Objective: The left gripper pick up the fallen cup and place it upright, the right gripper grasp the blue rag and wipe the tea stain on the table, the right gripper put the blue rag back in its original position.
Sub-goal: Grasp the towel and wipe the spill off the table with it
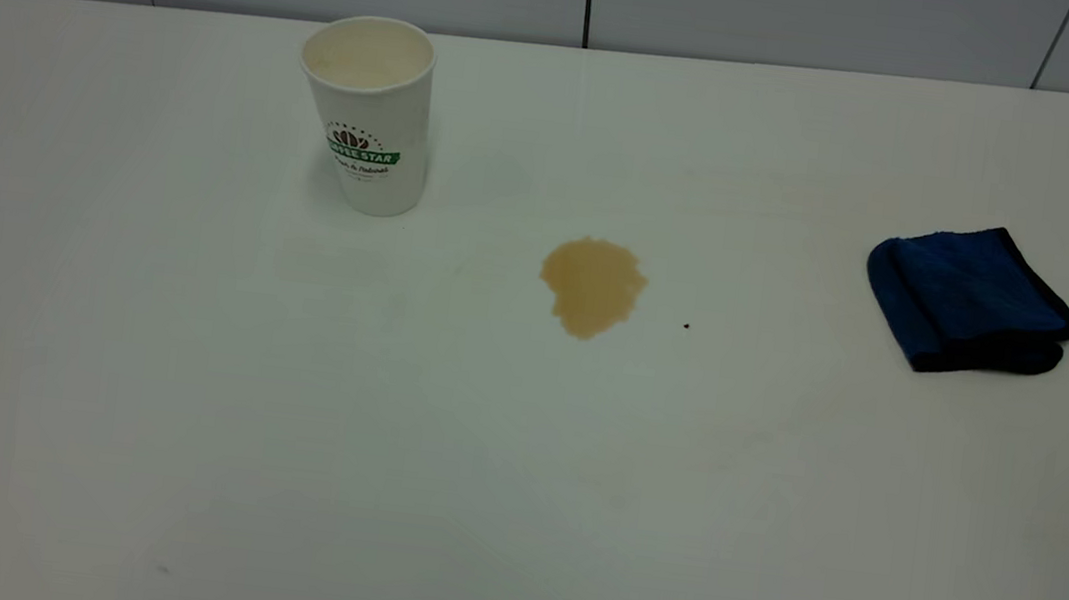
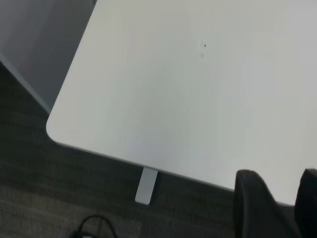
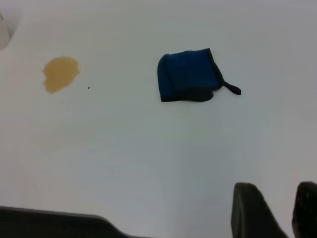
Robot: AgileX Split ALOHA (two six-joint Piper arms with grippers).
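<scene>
While neither arm reaches into the exterior view, the cup (image 1: 366,115) stands upright on the surface (image 1: 278,432), toward the far left part of it, mouth up and cream inside showing. Its front carries a green band with white capitals reading "…FEE STAR", the first letters turned out of sight, beneath a brown coffee-bean emblem; a line of small script under the band is too small to read.

Near the middle of the surface lies the tea stain (image 1: 592,284), an irregular light-brown puddle, apart from the cup and to its right and nearer the camera. A tiny black speck (image 1: 687,325) sits just right of the stain. Well apart on the right side rests the blue rag (image 1: 972,300), folded, with black edging and a black loop tab pointing toward the right edge. It bears no readable writing.

From the right wrist view, the right gripper (image 3: 275,210) hangs above bare surface, away from the rag (image 3: 189,76) and farther still from the stain (image 3: 60,73); its two dark fingers (image 3: 250,210) stand apart with a clear gap and hold nothing.

From the left wrist view, the left gripper (image 2: 277,203) hovers by the edge of the surface (image 2: 173,99), with dark floor beyond; its fingers (image 2: 252,203) are likewise spread and empty.
</scene>
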